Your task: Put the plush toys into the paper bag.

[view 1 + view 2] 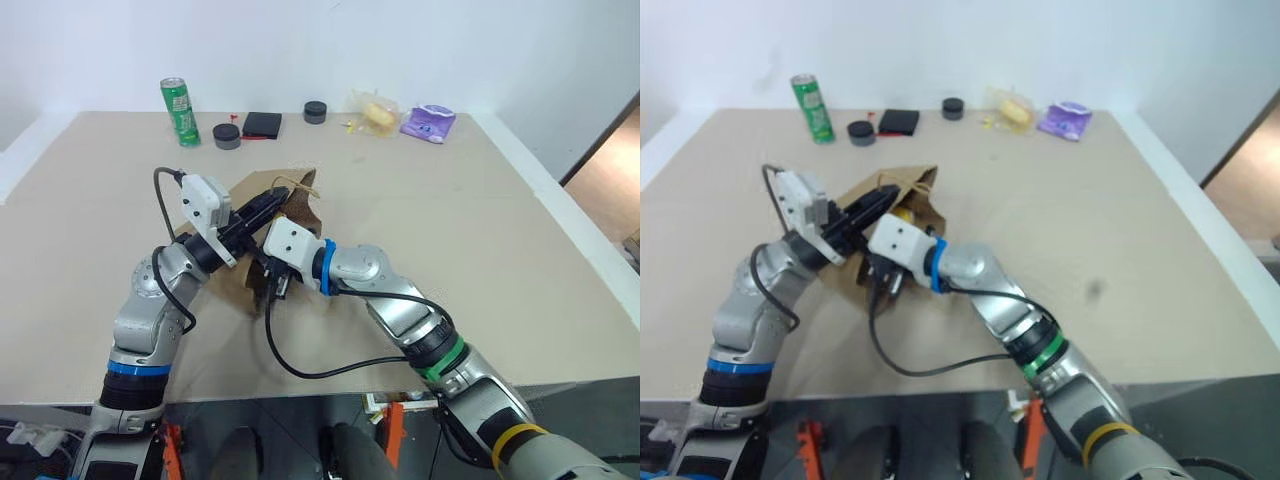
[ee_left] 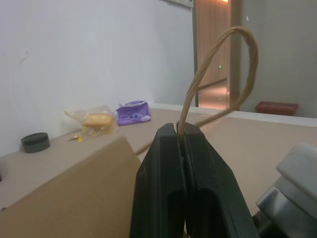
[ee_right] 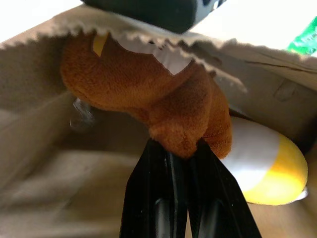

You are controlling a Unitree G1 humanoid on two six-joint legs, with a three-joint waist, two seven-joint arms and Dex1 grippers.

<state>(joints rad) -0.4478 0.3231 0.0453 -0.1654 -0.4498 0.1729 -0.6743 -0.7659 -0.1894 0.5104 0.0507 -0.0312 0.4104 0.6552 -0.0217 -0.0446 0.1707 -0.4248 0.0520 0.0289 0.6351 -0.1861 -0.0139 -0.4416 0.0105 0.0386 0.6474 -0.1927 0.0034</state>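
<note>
right claw (image 3: 181, 148) pinching brown plush toy (image 3: 148, 99) | inside paper bag (image 3: 44, 163)

Green can (image 1: 180, 111), purple packet (image 1: 429, 122) on table (image 1: 520, 280).

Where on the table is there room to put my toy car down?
The table is bare right of the paper bag, below the purple packet. The far edge is crowded around the green can.
</note>
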